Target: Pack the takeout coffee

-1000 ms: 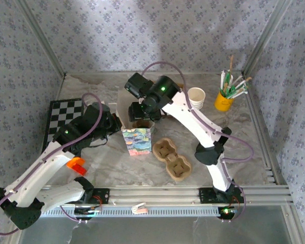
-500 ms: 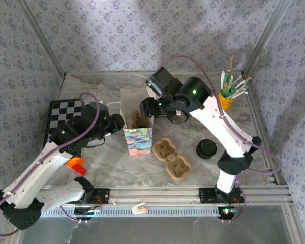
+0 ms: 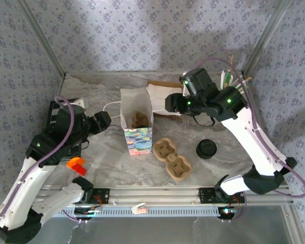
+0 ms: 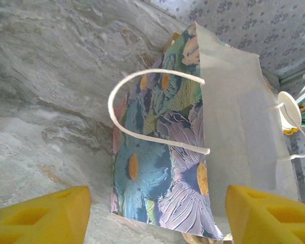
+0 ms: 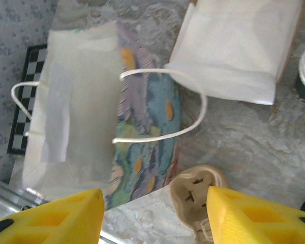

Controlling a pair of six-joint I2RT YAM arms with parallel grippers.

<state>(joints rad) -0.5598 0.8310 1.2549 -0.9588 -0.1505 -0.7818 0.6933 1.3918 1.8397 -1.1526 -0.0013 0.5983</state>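
Your left gripper has drawn back toward 9 o'clock from the upright white paper bag with the flower-painted front. Its yellow fingers stand wide apart with nothing between them. Your right gripper, over the bag's mouth a second ago, has swung out to 2 o'clock of the bag, its fingers likewise spread and empty. A brown piece sits inside the bag; what it is, I cannot tell.

With that arm moved off, a round black lid shows on the marble-patterned table. It stands at 3 o'clock of the brown moulded-pulp tray with two hollows, well apart from the bag. By my reading the coffee itself is already packed, and both your grippers are free.

Counting left to right:
- one black-and-white checkered mat
- one orange block
- one upright bag
- one flat white bag, lying at 1 o'clock of the upright one
- one tray
- one round black lid
- one stack of cream-rimmed cups, number unreadable
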